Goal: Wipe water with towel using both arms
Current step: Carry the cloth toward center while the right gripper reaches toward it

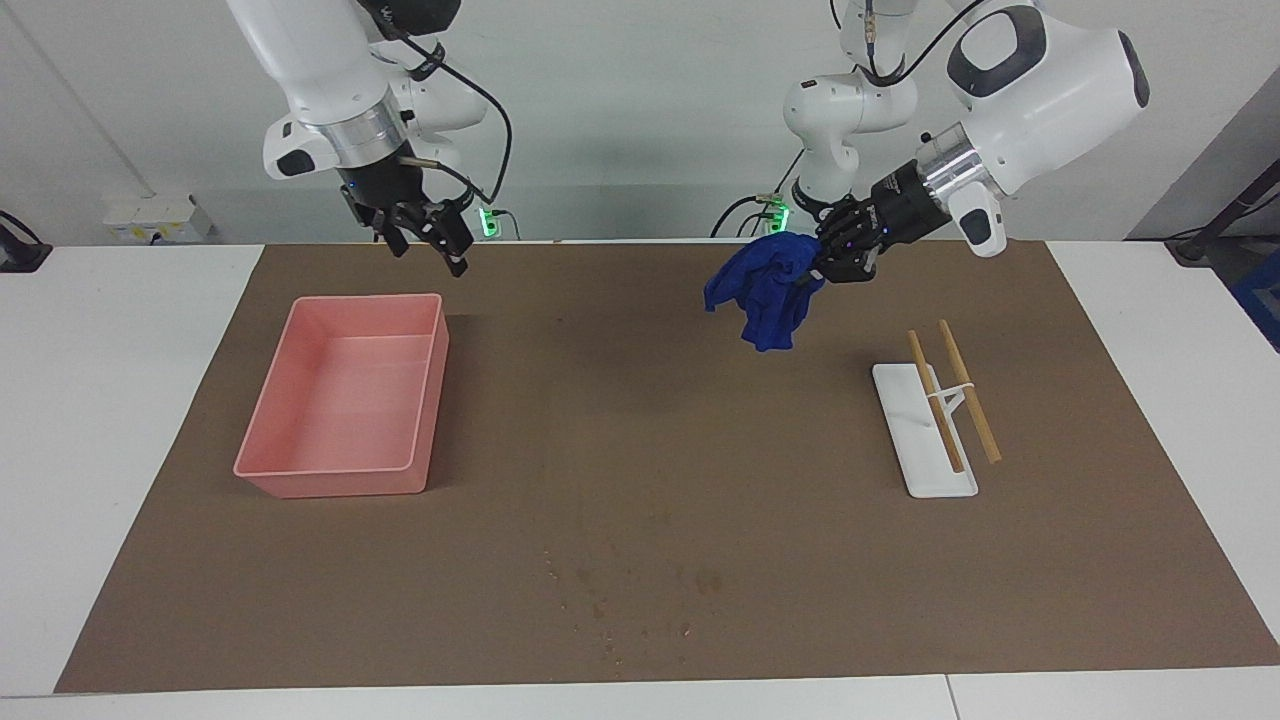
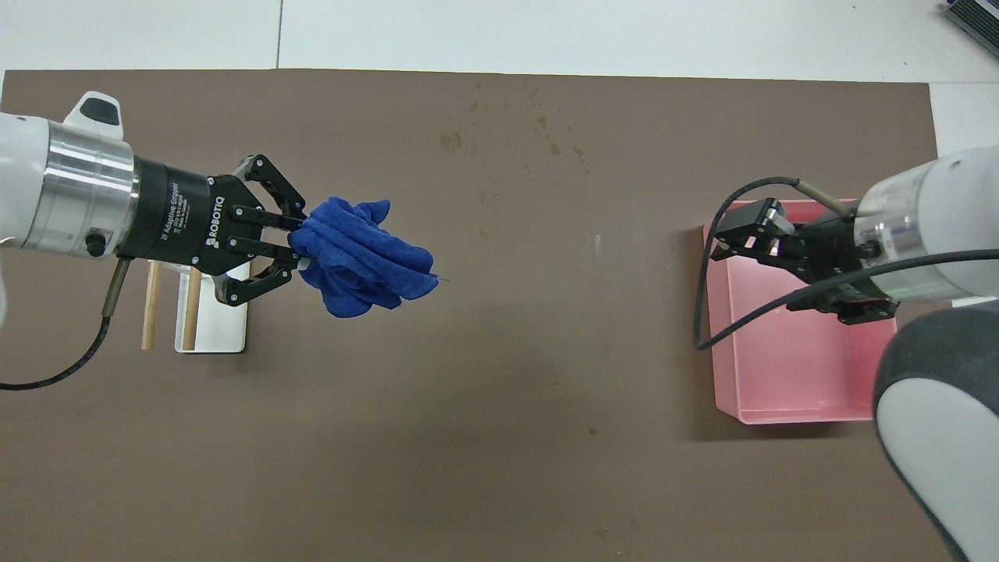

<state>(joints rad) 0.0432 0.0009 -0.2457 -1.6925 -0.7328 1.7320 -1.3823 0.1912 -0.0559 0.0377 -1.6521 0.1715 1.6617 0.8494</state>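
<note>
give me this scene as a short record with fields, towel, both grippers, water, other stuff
towel: blue towel, bunched, hanging in the air from the left gripper
left gripper: left gripper shut on the towel, over the brown mat
right gripper: right gripper holds nothing, over the pink tray
water: wet spots on the mat's edge farthest from the robots, unwiped
other: two wooden sticks on a white stand

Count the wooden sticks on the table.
2 wooden sticks, side by side, propped on the white stand at the left arm's end of the table. None seem hidden.
</note>
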